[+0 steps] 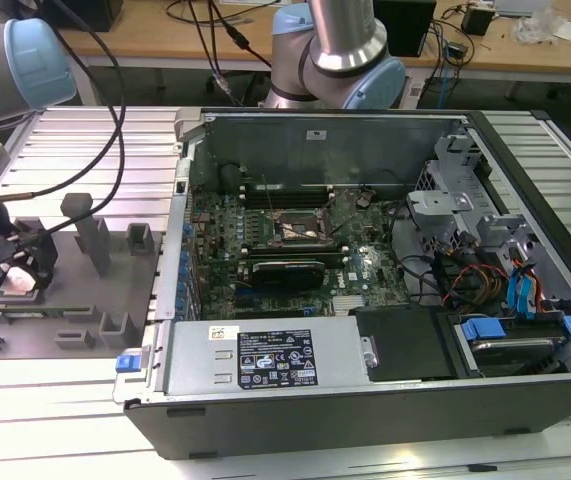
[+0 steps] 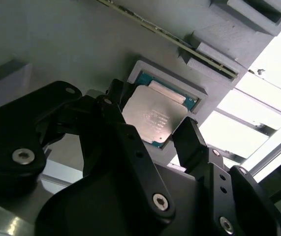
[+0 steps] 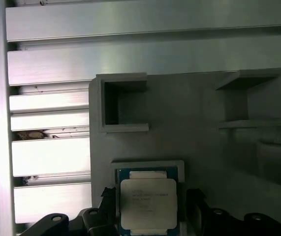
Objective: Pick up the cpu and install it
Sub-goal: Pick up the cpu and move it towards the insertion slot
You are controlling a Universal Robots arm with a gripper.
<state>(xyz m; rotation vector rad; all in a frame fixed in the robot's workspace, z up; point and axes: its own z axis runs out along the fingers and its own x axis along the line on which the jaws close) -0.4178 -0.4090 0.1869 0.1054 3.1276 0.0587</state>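
Note:
The cpu (image 2: 154, 117) is a flat square chip with a silvery top. It lies in a shallow square nest of the grey plastic fixture (image 3: 199, 118), and it also shows in the first wrist view (image 3: 147, 202). My gripper (image 2: 152, 115) hangs just over it, open, with one black finger (image 2: 114, 96) on each side of the chip and a little apart from its edges. In the exterior view the gripper (image 1: 15, 262) is at the far left, above the fixture (image 1: 65, 300). The motherboard socket (image 1: 300, 230) sits inside the open computer case (image 1: 265, 365).
Upright grey fixture blocks (image 1: 93, 235) stand to the exterior view's right of the gripper. The case wall (image 1: 180, 250) rises between fixture and motherboard. A second arm's base (image 1: 340, 60) stands behind the case. Cables (image 1: 115, 120) hang over the slatted aluminium table (image 1: 55, 420).

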